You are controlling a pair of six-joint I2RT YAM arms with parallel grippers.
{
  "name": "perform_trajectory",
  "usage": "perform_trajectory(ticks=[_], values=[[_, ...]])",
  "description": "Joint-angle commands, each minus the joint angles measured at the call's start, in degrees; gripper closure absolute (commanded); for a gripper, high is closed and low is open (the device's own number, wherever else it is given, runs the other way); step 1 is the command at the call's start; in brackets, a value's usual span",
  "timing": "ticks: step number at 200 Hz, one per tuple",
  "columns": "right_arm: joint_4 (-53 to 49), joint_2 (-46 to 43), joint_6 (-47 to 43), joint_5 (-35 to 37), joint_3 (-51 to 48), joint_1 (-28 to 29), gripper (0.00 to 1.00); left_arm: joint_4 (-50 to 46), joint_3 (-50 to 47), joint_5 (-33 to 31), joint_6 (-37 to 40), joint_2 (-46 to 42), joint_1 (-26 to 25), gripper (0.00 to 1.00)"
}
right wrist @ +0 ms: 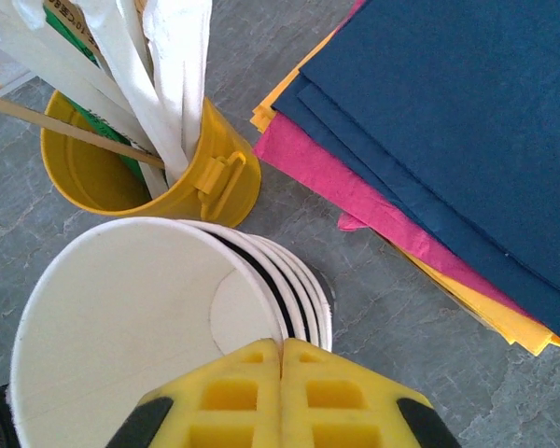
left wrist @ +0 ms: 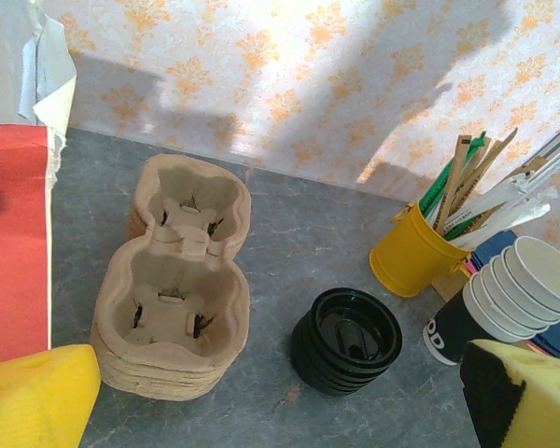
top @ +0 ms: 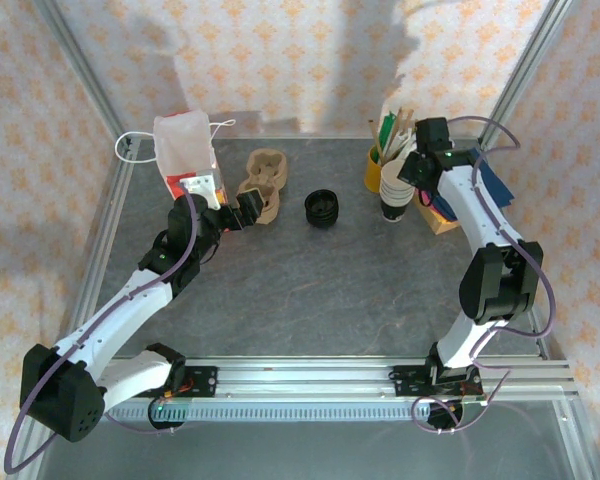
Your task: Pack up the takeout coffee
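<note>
Grey stone-patterned table (top: 310, 290), framed by rails, walls papered in orange florets.

Item: stack of paper cups (right wrist: 140, 317), dark outside, white inside, at far right of the table; upright, mouths up, long axis near vertical. White lettering on the dark side, partly visible in the left wrist view, unreadable.

Right gripper (right wrist: 280, 359): pads pressed together at the top cup's rim; whether the rim was pinched between them could not be told.

Yellow cup (right wrist: 149, 168) of stirrers just beyond the stack; green wrapper print too small to read. Napkins (right wrist: 429, 140), blue, pink and yellow, to the right.

Black lids (left wrist: 345, 341), stacked, left of the cups. Pulp carrier (left wrist: 173, 289) further left.

Left gripper (left wrist: 280, 411): spread wide, empty, near the carrier. Bare table across the centre and near side.
</note>
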Motion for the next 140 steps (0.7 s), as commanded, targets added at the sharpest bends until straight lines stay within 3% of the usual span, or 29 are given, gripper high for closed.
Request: perform_trajectory(ticks=[1, 79, 95, 127, 140], values=[[-2.20, -3.45, -0.88, 1.24, 4.38, -0.35, 1.00, 0.74, 0.84, 0.49, 0.10, -1.06, -0.49, 0.01], [-5.38, -9.45, -0.82, -0.54, 10.05, -0.45, 1.00, 0.57, 1.47, 0.22, 0.03, -1.36, -0.49, 0.01], [-5.92, -10.56, -0.47, -3.94, 11.16, -0.44, 1.00, 0.40, 1.62, 0.15, 0.01, -1.51, -0.42, 0.01], [-1.79, -14.80, 0.60, -17.24, 8.13, 0.99, 1.00, 0.17, 1.76, -0.46, 0.02, -1.95, -0.44, 0.01], [-0.18, -16.54, 1.22, -18.41, 5.19, 3.22, 1.00, 0.22, 1.77, -0.89, 0.02, -1.96, -0.47, 0.01]])
